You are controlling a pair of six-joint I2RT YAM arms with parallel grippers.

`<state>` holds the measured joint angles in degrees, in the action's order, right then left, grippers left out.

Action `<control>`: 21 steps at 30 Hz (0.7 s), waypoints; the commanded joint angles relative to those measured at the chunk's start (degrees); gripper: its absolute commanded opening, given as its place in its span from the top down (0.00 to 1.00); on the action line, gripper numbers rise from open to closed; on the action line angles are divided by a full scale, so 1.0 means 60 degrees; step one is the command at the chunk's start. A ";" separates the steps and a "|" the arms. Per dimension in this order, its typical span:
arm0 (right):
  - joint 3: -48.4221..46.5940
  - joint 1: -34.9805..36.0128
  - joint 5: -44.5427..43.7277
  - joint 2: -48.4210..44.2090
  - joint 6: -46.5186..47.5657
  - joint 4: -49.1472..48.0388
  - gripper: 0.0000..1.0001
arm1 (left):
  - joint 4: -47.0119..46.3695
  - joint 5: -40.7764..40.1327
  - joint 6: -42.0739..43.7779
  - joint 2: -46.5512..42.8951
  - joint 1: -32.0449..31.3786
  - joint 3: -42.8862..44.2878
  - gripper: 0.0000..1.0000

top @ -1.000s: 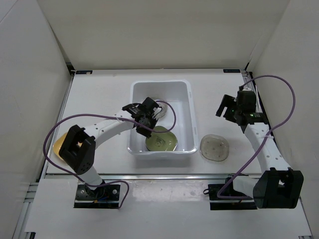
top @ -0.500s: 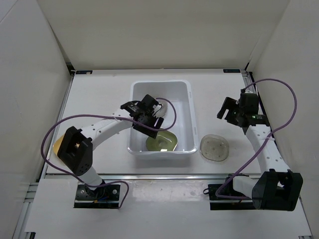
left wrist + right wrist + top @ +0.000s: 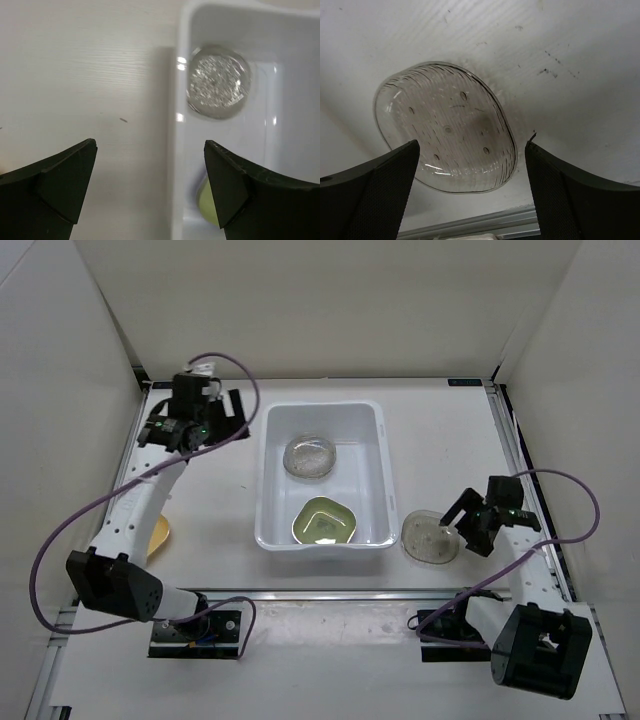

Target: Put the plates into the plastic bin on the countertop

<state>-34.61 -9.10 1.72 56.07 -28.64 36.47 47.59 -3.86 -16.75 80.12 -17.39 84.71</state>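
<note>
Bin [image 3: 322, 480] is sitting mid-countertop [image 3: 220, 500]. Two plates are lying inside it and not touching: a round clear plate [image 3: 310, 455] toward the far end, a green plate [image 3: 324, 522] toward the near end.

Left gripper [image 3: 222, 418] is hanging over bare countertop just off the bin's far-left corner, fingers [image 3: 65, 185] spread wide and gripping nothing. Its wrist camera is looking down on the bin rim [image 3: 175, 150] and the round clear plate [image 3: 218, 82].

Right gripper [image 3: 462, 525] is hovering low beside a loose clear plate [image 3: 430, 537] just right of the bin. Fingers [image 3: 375, 190] are spread, with the plate [image 3: 445, 127] showing between them; contact cannot be told.

A yellow plate [image 3: 158, 535] is lying at the left edge, partly hidden behind the left arm.
</note>
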 commanded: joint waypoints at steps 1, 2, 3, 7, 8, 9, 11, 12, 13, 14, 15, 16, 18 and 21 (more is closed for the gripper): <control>0.0450 -0.0094 0.0196 0.0029 -0.0821 -0.0100 0.12 | 0.0300 -0.0091 -0.0869 -0.0403 0.1791 -0.0521 0.01; 0.0596 -0.0080 0.0386 0.0145 -0.0851 -0.0217 0.13 | 0.0329 -0.0002 -0.1160 -0.0462 0.2205 -0.0713 0.01; 0.0917 -0.0094 0.0460 0.0263 -0.0909 -0.0335 0.13 | 0.0329 0.0317 -0.1221 -0.0578 0.2586 -0.0888 0.01; 0.1387 -0.0123 0.0725 0.0556 -0.1085 -0.0804 0.19 | 0.0096 0.1023 -0.1499 -0.0813 0.4183 -0.1927 0.01; 0.1360 -0.0080 0.0754 0.0557 -0.1056 -0.0834 0.20 | -0.0021 0.1140 -0.1543 -0.0872 0.4390 -0.2075 0.01; 0.1345 -0.0065 0.0769 0.0615 -0.0969 -0.0877 0.21 | -0.0080 0.1576 -0.1515 -0.0872 0.4624 -0.2222 0.01; 0.1330 -0.0080 0.0739 0.0616 -0.1027 -0.0863 0.23 | -0.0198 0.1989 -0.1500 -0.0872 0.5065 -0.2544 0.01; 0.1344 -0.0079 0.0739 0.0644 -0.1027 -0.0863 0.23 | -0.0227 0.2165 -0.1500 -0.0872 0.5211 -0.2632 0.01; 0.1374 -0.0094 0.0725 0.0616 -0.1085 -0.0921 0.26 | -0.0198 0.2166 -0.1514 -0.0872 0.5357 -0.2720 0.01; 0.1359 -0.0080 0.0696 0.0644 -0.1085 -0.0922 0.35 | -0.0270 0.2166 -0.1543 -0.0901 0.5417 -0.2866 0.01; 0.1345 -0.0079 0.0652 0.0645 -0.1085 -0.0951 0.38 | -0.0257 0.2108 -0.1544 -0.0931 0.5475 -0.2955 0.01; 0.1330 -0.0079 0.0623 0.0645 -0.1143 -0.0980 0.40 | -0.0285 0.2108 -0.1587 -0.0989 0.5534 -0.3014 0.01; 0.1301 -0.0094 0.0564 0.0674 -0.1144 -0.0980 0.52 | -0.0403 0.2050 -0.1558 -0.1048 0.5564 -0.3102 0.01; 0.1257 -0.0094 0.0461 0.0732 -0.1203 -0.1038 0.74 | -0.0374 0.1903 -0.1514 -0.1092 0.5593 -0.3058 0.01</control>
<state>-27.18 -9.41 4.95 59.88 -34.76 31.42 47.35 6.63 -25.58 76.53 15.81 66.15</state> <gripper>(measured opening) 0.309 0.992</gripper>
